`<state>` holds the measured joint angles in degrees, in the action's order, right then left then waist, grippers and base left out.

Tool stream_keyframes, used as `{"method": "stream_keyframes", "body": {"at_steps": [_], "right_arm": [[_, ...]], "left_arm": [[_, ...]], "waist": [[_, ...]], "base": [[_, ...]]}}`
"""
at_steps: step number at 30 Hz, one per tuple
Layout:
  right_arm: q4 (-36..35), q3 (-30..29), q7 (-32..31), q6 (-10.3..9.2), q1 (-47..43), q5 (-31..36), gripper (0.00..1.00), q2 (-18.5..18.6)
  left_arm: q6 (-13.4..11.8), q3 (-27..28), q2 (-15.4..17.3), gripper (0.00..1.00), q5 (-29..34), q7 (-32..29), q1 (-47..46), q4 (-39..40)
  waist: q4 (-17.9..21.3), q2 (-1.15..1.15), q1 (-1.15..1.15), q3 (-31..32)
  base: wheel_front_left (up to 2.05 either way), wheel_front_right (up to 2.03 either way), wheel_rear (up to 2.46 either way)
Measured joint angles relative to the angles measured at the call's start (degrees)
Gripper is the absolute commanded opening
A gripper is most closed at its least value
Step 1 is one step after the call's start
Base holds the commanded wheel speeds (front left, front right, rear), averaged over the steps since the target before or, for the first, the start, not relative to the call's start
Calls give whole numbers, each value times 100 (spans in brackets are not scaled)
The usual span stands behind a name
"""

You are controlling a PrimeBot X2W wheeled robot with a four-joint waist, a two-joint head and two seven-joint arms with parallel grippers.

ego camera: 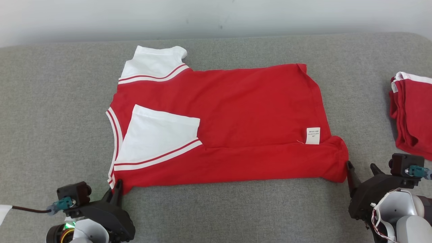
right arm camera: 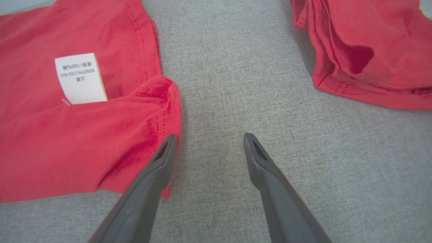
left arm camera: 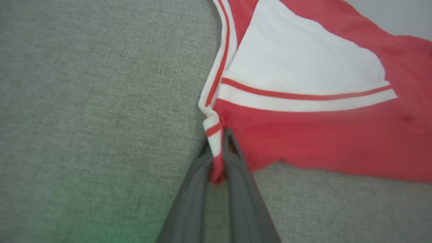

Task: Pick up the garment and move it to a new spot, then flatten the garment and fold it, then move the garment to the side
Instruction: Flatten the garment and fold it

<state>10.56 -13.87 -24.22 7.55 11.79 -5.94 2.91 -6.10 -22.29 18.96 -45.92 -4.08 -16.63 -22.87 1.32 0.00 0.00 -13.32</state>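
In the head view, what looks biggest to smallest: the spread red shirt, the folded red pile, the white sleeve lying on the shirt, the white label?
1. spread red shirt
2. white sleeve and folded red pile look about alike; the pile runs off the picture's edge.
3. white label

garment (ego camera: 236, 118) left of clothes pile (ego camera: 413, 114)

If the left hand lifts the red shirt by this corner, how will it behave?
The shirt is probably floppy: it bunches where the left hand pinches it. Lifted there alone, it would likely sag and unfold; the right hand stands open.
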Motion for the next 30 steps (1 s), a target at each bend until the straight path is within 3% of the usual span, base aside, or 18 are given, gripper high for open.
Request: {"method": "stream_keyframes", "body": {"at_steps": [27,28,30], "right_arm": [[558,832,-716,-18,280,-394,100,26],[594,849,-754,-19,325,-407,85,25],[661,868,-791,-19,373,-425,38,27]], "left_arm": [[8,-32,-53,0,-56,142,-8,-87],[11,-41,-55,0,-56,147,-12,-92],[25,-58,-63,0,-55,156,-26,-112]], "waist": [[-65,0,0,11],[-74,0,0,13],[-94,0,0,19]], "base": [[0,0,0],[0,0,0],[0,0,0]]}}
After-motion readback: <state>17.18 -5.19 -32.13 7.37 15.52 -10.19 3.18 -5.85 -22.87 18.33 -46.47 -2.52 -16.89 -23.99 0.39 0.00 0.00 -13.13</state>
